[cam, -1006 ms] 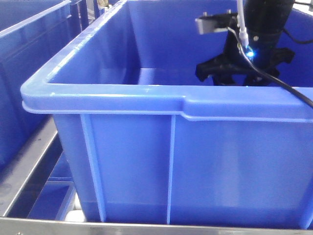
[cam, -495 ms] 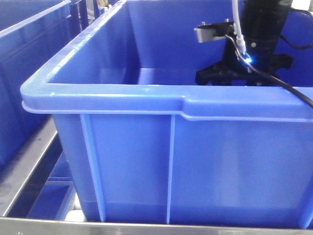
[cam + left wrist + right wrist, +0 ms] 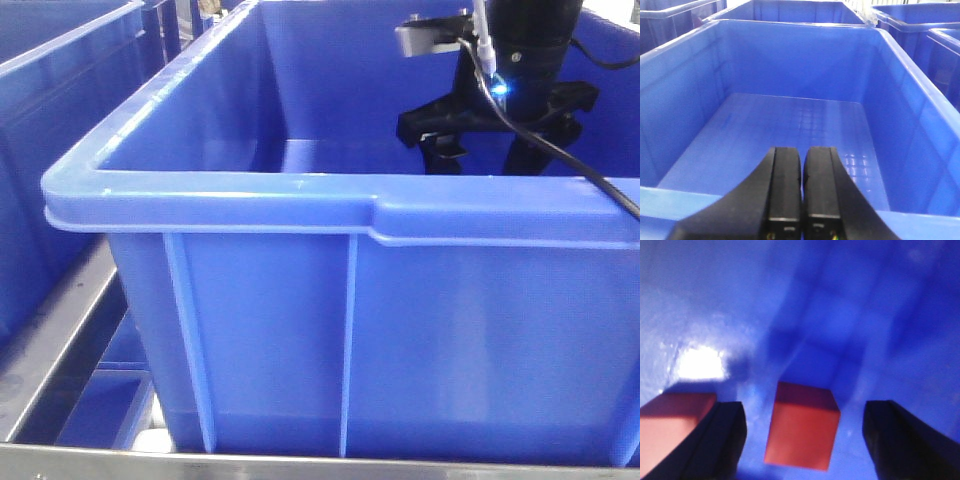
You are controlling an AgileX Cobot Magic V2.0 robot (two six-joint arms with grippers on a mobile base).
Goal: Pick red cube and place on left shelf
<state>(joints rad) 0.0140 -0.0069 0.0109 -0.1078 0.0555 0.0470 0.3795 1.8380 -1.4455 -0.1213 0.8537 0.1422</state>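
Since the earlier front view, your right gripper (image 3: 490,150) has risen inside the glossy, ribbed dark-blue crate (image 3: 250,200), its black fingers now showing above the rim. Far left, grey steel of the left shelf (image 3: 60,350) runs beside the crate. Your left gripper (image 3: 801,172) hangs over the near rim, its flat black pads pressed together, holding nothing. Your right gripper's jaws stand wide apart, and the red cube (image 3: 801,426), a matte, sharp-edged block, sits free between them on the shiny floor.
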